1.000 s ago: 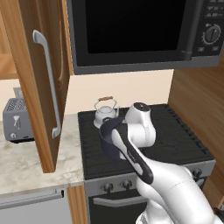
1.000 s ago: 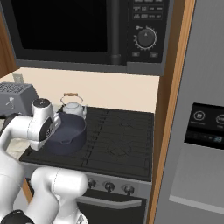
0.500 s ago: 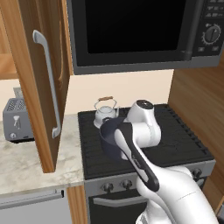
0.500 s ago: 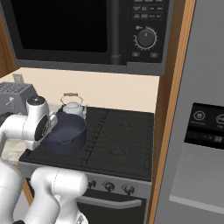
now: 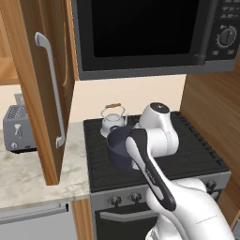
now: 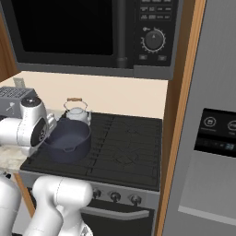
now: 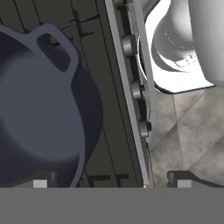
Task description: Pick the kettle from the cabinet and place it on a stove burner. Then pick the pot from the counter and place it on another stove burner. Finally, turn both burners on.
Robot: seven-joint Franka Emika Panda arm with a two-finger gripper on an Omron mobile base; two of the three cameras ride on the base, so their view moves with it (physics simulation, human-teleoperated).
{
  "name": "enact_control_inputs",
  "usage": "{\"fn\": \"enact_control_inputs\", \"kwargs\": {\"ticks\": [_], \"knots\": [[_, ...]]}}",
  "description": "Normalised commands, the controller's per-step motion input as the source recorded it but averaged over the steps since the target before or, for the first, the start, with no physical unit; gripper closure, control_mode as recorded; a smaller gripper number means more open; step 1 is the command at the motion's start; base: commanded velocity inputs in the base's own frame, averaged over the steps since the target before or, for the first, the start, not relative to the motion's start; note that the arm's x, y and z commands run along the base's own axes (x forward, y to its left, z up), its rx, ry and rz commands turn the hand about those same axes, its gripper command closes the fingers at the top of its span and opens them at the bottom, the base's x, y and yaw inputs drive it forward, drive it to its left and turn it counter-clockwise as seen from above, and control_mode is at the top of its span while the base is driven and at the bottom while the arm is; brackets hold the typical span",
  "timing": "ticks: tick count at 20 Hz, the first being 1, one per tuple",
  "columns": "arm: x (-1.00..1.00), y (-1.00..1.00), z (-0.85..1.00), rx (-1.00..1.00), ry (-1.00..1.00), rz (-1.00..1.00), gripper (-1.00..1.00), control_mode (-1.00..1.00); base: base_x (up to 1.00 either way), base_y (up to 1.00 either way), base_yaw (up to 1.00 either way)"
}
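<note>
The pot [image 5: 123, 149], a wide, lidless, dark navy vessel with small loop side handles, sits on the near-left grate of the stove burners [image 5: 192, 147], its smooth matte wall rounded and its rim clear of the robot's hand [image 7: 109, 183], whose grey fingertips stand wide apart in the hand view with nothing between them. Just behind the pot, on the far-left burner, stands the kettle [image 5: 114, 123], small, squat and silver-white, with a domed lid and a tall wire handle topped by a brown wooden bar. Both vessels appear to be set down, so the step in hand looks like the last one: turning the burners on. The round silver-black knobs [image 6: 113, 196] line the front panel of the black range below the ribbed cast-iron grates; in the hand view they run in a row along the range's edge, right of the pot. The next move probably calls for the hand to drop below the grate edge, line its fingers up across the knob for one of the two left burners and close on it before twisting. The cabinet [image 5: 44, 89], light-brown wood grain with a long silver bar handle, hangs open at left over the pale marble-look tabletop [image 5: 33, 173], beside a boxy grey toaster [image 5: 18, 127]
</note>
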Motion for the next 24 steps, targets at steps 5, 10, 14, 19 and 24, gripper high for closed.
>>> {"fn": "enact_control_inputs", "kwargs": {"ticks": [5, 10, 14, 19, 24], "knots": [[-0.14, 0.0, 0.34, -0.02, -0.01, 0.0, -1.0, -1.0, 0.0, 0.0, 0.0], [-0.19, 0.0, 0.24, -0.04, -0.01, 0.0, -1.0, -1.0, 0.0, 0.0, 0.0], [-0.25, 0.0, 0.1, -0.03, -0.03, 0.0, -1.0, -1.0, 0.0, 0.0, 0.0], [-0.24, -0.01, 0.05, -0.03, -0.05, 0.02, -1.0, -1.0, 0.0, 0.0, 0.0], [-0.23, -0.03, 0.11, -0.02, -0.1, 0.04, -1.0, -1.0, 0.0, 0.0, 0.0]]}}
